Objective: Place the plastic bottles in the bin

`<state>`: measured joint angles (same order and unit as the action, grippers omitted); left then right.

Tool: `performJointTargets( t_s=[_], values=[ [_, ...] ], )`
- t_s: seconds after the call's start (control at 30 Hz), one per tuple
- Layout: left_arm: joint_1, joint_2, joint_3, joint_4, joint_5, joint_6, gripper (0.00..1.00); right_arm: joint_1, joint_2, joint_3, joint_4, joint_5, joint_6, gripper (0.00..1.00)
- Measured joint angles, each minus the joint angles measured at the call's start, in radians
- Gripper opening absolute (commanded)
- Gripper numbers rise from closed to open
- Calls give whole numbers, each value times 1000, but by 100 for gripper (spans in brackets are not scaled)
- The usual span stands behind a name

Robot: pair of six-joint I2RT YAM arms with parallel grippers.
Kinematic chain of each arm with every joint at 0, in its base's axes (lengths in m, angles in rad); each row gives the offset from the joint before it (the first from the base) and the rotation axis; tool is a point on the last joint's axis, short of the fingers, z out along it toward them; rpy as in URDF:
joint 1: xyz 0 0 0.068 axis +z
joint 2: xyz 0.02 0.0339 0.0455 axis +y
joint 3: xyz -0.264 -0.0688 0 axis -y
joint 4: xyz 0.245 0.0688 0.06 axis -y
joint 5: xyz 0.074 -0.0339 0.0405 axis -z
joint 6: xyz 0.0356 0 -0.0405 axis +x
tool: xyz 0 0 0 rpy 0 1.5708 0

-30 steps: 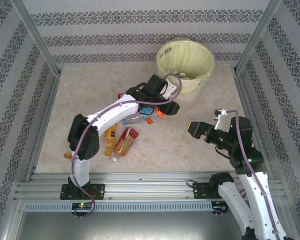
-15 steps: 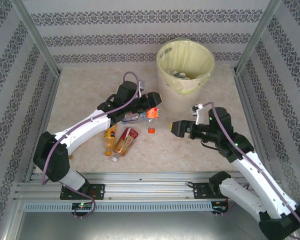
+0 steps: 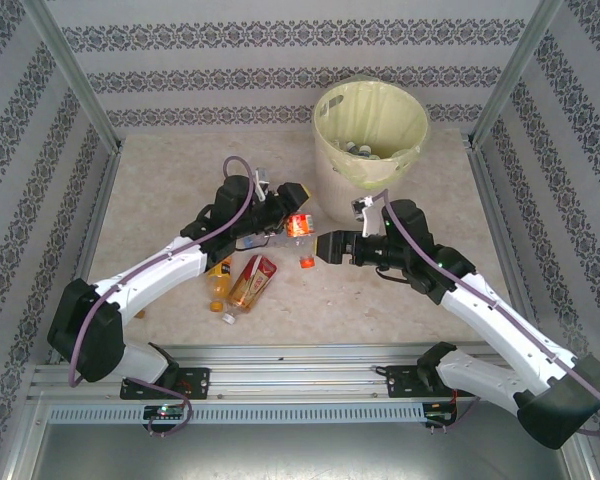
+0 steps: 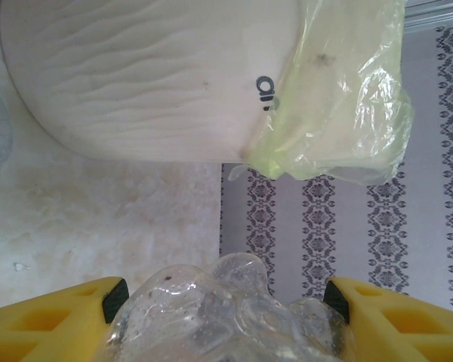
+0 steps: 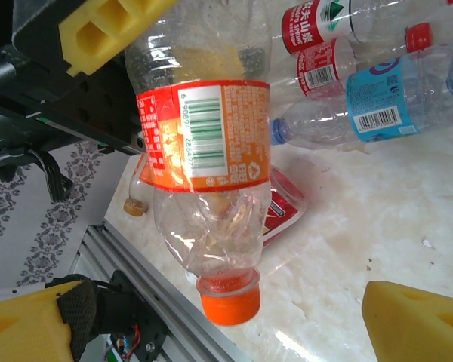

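My left gripper is shut on the base of a clear plastic bottle with an orange label and orange cap, held above the table left of the bin. In the left wrist view the bottle's base sits between the yellow fingers, with the bin's pale wall ahead. My right gripper is open just right of the bottle's cap. In the right wrist view the bottle hangs cap down, and its cap lies between my right gripper's spread fingers without touching them.
More bottles lie on the table under the left arm: an orange one, a red flattened one, and red-labelled and blue-labelled ones. Several bottles rest inside the bin. The aluminium rail runs along the near edge.
The left arm drew back from the bin toward the left, carrying the bottle. The right arm reached left up to the bottle's cap. The bin still stands upright.
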<state>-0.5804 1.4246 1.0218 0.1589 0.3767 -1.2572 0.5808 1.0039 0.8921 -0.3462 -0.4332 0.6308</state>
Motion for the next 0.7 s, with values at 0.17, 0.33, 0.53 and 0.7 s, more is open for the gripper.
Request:
performJointTargets(
  t_s=[0.17, 0.33, 0.53, 0.7],
  values=[
    [0, 0, -19, 24, 12, -20, 41, 26, 27, 14, 9, 3, -2, 92],
    [-1, 0, -27, 32, 6, -28, 41, 29, 44, 14, 9, 3, -11, 92],
    [-7, -1, -31, 31, -15, -32, 41, 32, 69, 14, 34, 3, -31, 92],
    [-8, -1, -31, 31, -11, -34, 42, 46, 87, 17, 52, 9, -32, 92]
  ],
)
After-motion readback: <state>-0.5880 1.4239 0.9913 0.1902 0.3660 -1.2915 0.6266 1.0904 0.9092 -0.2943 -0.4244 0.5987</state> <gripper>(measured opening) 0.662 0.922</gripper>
